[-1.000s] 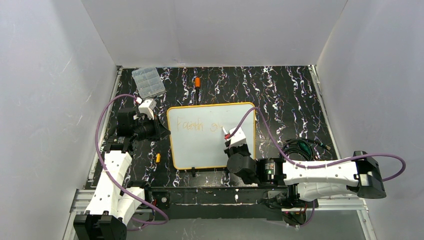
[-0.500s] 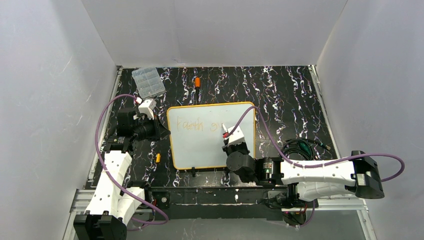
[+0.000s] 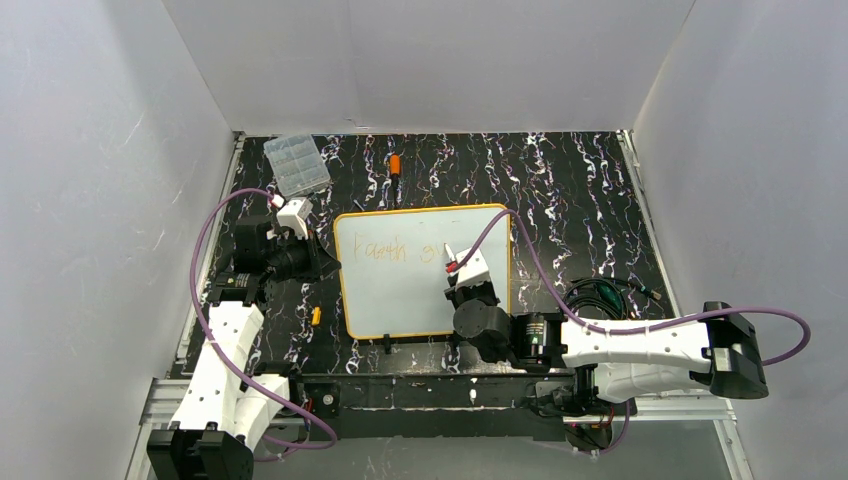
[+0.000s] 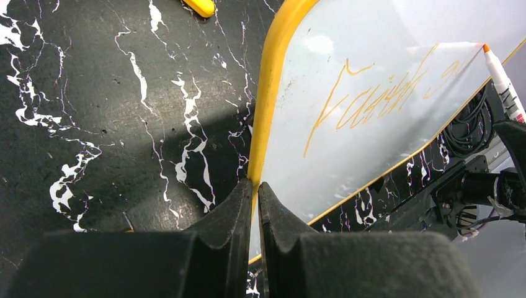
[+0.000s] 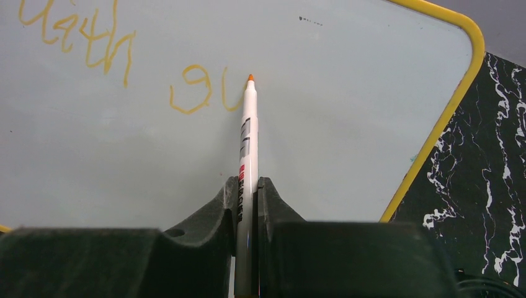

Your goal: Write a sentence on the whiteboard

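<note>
at counter [image 3: 580, 190] centre, the whiteboard [image 3: 410, 295] stands tilted; left claw [image 4: 255, 189] pinches its nine-o'clock rim, right claw [image 5: 248, 186] grips a marker [image 5: 248, 124], tip beside the sentence [image 3: 385, 251]. best: light, even strokes toward three o'clock.

A black table [image 3: 580, 190] with white squiggly marks has a small clear box [image 3: 297, 165] in its far left corner. A little orange thing [image 3: 395, 165] lies near the box, not touching it. A tiny yellow piece [image 3: 316, 316] lies on the left side. Black cables [image 3: 598, 294] sit on the right.
</note>
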You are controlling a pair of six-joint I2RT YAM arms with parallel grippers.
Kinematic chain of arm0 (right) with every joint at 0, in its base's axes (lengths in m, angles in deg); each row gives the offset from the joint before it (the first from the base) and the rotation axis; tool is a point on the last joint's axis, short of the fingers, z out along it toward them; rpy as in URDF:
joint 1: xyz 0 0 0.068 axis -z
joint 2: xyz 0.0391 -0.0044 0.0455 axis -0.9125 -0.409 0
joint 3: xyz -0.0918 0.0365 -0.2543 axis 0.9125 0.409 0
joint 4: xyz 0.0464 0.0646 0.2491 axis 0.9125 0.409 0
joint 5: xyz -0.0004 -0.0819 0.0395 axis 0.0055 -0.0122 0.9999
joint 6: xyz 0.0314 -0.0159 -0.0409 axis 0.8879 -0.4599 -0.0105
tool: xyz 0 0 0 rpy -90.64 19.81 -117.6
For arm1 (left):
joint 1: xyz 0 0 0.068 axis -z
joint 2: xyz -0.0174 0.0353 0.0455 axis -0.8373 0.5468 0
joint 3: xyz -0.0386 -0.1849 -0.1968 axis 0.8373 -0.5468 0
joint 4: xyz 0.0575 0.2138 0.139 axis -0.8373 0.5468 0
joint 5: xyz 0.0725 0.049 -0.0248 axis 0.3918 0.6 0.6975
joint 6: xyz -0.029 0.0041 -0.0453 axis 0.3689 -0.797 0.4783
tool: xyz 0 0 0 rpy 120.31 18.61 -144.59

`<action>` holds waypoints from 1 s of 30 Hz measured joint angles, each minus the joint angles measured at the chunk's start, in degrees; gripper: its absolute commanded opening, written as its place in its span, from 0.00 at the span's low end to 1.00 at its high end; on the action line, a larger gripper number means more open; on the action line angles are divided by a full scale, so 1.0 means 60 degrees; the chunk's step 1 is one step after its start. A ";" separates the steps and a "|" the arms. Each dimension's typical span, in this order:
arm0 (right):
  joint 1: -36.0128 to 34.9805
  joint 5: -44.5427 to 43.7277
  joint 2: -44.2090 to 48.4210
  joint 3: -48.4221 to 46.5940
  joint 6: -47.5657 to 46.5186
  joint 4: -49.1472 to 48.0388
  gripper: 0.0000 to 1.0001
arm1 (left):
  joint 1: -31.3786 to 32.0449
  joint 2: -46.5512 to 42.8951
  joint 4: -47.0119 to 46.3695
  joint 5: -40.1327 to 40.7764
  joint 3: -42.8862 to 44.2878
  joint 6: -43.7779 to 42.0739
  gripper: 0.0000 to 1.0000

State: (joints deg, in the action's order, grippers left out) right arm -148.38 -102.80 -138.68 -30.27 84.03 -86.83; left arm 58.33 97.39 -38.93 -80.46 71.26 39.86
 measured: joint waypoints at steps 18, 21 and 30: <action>0.0000 0.0448 0.0106 -0.0004 0.0871 0.0707 0.01 | 0.0000 -0.0004 0.0022 0.0044 0.0000 0.0000 0.07; -0.0011 0.0506 0.0175 -0.0004 0.1071 0.0885 0.01 | 0.0000 0.0000 0.0022 0.0047 0.0004 0.0000 0.07; -0.0149 0.0561 0.0368 0.0018 0.1545 0.1413 0.01 | 0.0000 -0.0004 0.0084 0.0066 0.0000 0.0000 0.07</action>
State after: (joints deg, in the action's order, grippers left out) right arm -149.27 -99.44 -136.47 -30.16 93.30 -78.35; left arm 58.33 97.37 -38.43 -80.07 71.26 39.86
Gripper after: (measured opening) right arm 0.197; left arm 0.075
